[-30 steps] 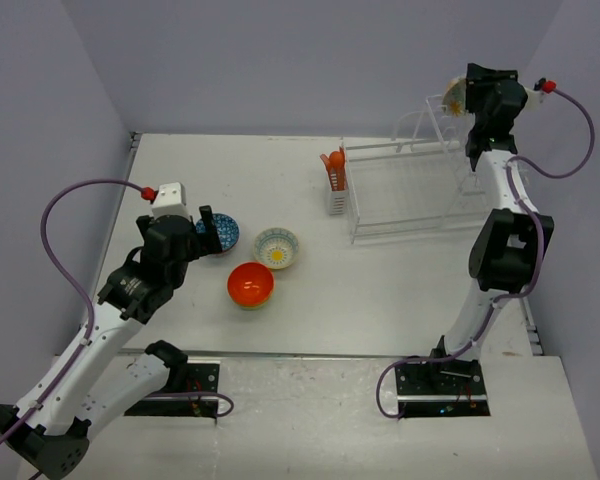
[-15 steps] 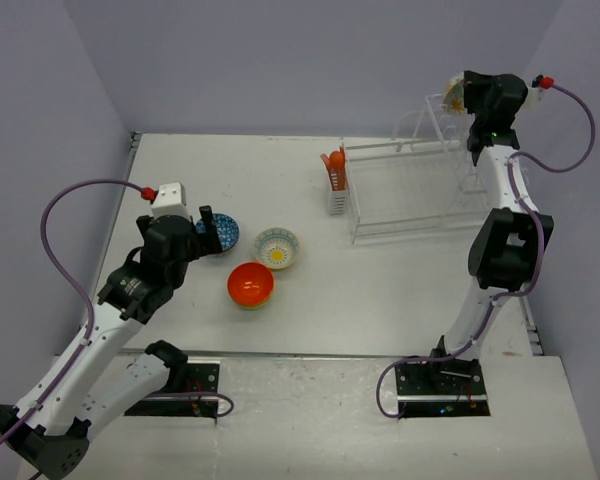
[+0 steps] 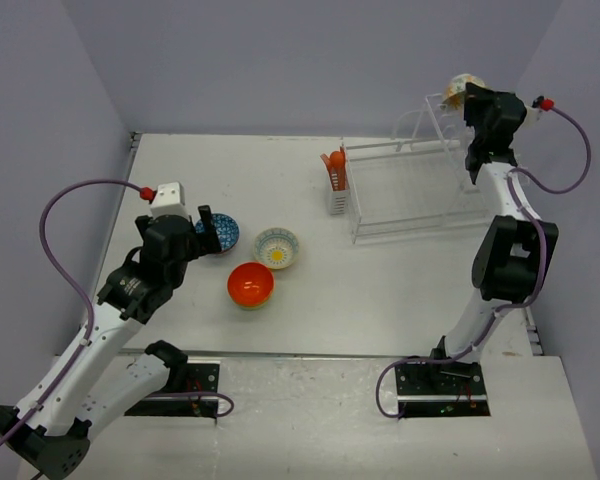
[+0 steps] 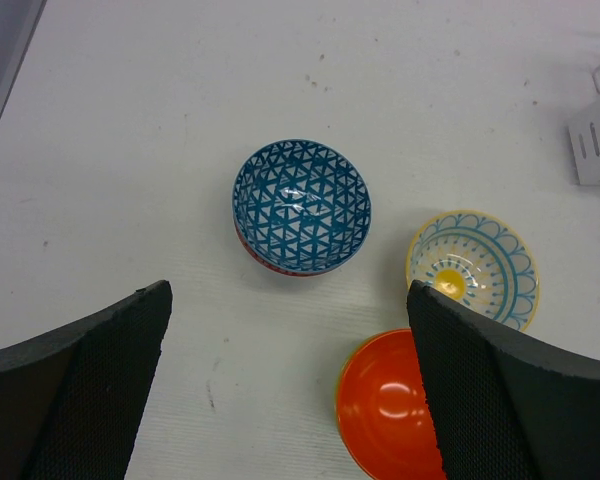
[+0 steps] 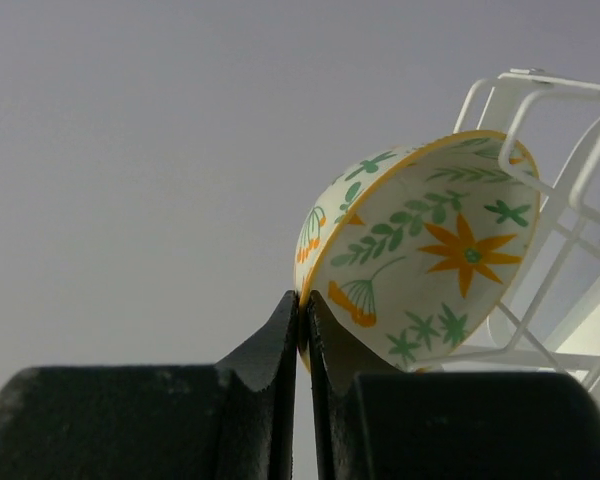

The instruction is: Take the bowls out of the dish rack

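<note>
Pinching the thin rim of the leafy bowl [image 5: 430, 250] with my right pincer [image 5: 302, 318], I hold it up high, at the upper right of the top view. My two fingers [image 5: 265, 350] are closed tight on the rim, because the edge is the only thin part I can grab. The bowl is tipped on its side. The white wires of the dish rack [image 5: 570, 190] sit just behind it, at the right edge of my wrist view. I cannot tell if the bowl and the wires touch. I think I hold it this high so it clears the tall wires when I carry it off.

My left pincer [image 4: 288, 295] is wide open and holds nothing. It hangs over the blue bowl [image 4: 302, 205], in the middle of its view. The yellow bowl [image 4: 472, 265] and the orange bowl [image 4: 385, 410] sit near it, to the lower right, all on the white surface [image 4: 130, 100]. I guess they are put close together so the next bowl can go beside them.
</note>
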Available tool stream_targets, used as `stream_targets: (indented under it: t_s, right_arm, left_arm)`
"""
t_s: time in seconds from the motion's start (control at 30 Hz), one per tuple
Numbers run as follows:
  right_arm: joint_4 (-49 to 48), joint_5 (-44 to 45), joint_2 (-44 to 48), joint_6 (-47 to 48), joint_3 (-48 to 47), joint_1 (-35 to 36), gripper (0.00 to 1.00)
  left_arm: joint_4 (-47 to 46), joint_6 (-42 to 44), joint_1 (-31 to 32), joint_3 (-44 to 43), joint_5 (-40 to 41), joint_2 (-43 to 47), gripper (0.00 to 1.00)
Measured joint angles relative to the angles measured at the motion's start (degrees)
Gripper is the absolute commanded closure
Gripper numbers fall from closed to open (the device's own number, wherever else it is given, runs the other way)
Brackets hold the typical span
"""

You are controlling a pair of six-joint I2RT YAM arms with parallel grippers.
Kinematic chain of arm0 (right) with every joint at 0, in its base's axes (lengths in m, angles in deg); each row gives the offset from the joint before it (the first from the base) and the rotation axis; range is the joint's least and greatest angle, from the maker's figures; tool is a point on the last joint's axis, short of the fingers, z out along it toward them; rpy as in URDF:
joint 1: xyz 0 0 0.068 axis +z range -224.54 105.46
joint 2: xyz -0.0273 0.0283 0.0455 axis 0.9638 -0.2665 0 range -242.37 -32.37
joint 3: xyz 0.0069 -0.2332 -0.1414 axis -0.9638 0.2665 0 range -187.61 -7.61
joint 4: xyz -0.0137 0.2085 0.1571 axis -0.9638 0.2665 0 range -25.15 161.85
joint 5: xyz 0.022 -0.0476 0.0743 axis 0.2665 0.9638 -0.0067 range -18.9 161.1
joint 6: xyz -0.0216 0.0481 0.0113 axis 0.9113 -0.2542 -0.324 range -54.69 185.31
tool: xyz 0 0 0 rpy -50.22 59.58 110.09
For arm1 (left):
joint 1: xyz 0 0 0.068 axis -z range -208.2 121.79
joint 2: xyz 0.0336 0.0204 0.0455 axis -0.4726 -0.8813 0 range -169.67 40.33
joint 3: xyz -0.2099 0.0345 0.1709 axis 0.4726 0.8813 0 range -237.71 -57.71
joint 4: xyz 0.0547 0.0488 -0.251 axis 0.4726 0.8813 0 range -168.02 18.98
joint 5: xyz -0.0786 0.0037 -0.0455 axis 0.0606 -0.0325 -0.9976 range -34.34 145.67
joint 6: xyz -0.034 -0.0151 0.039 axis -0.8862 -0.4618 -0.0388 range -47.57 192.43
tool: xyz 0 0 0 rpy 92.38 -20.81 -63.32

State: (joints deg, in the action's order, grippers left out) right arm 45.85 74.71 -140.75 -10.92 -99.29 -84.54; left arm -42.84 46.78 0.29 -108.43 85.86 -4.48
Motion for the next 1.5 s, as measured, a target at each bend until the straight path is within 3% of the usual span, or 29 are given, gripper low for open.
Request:
stream_targets:
  t_s: [0.2, 0.5, 0.67, 0.77, 0.83, 0.97, 1.1, 1.2, 1.33, 1.5]
  right_arm:
    - [-4.79, -0.11, 5.29, -3.45, 7.3, 0.15, 1.0]
    - [-11.17, -1.18, 13.0, -4.76, 10.51, 0.2, 1.0]
    - [-13.64, -9.46, 14.01, -1.53, 7.8, 0.55, 1.0]
    - [-10.8, -17.03, 14.69, 6.01, 4.33, 2.91, 1.0]
    - [-5.68, -18.8, 16.7, 14.21, 2.97, 7.17, 1.0]
    - [12.28, -18.47, 20.85, 36.04, -3.08, 23.15, 1.0]
    - [30.8, -15.85, 20.52, 54.93, -14.43, 39.58, 1.0]
    - [45.75, -8.79, 15.87, 65.92, -26.27, 47.91, 1.0]
    - [63.17, 3.48, 5.09, 73.53, -41.07, 54.75, 1.0]
    - [76.28, 13.31, -4.72, 78.01, -39.69, 60.52, 1.0]
  left_arm:
    - [-0.02, 0.0, -0.31, 0.0, 0.0, -0.02, 0.0]
    - [-0.02, 0.33, -0.35, 0.0, 0.0, -0.02, 0.0]
    - [-0.02, 0.33, -0.79, 0.0, 0.11, -0.07, 0.0]
    - [0.04, 0.28, -1.68, 0.0, 0.72, 0.17, 0.0]
    - [0.07, 0.17, -2.38, 0.0, 1.49, 0.79, 0.0]
    - [0.2, -0.48, -3.65, 0.0, 3.87, 2.91, 0.0]
    - [0.72, -1.95, -5.27, 0.0, 7.21, 5.01, 0.0]
    - [1.38, -3.19, -6.43, 0.0, 9.18, 6.58, 0.0]
    - [2.32, -4.22, -7.28, -0.02, 11.69, 8.63, 0.0]
    - [3.32, -5.2, -7.45, -0.02, 13.9, 9.46, 0.0]
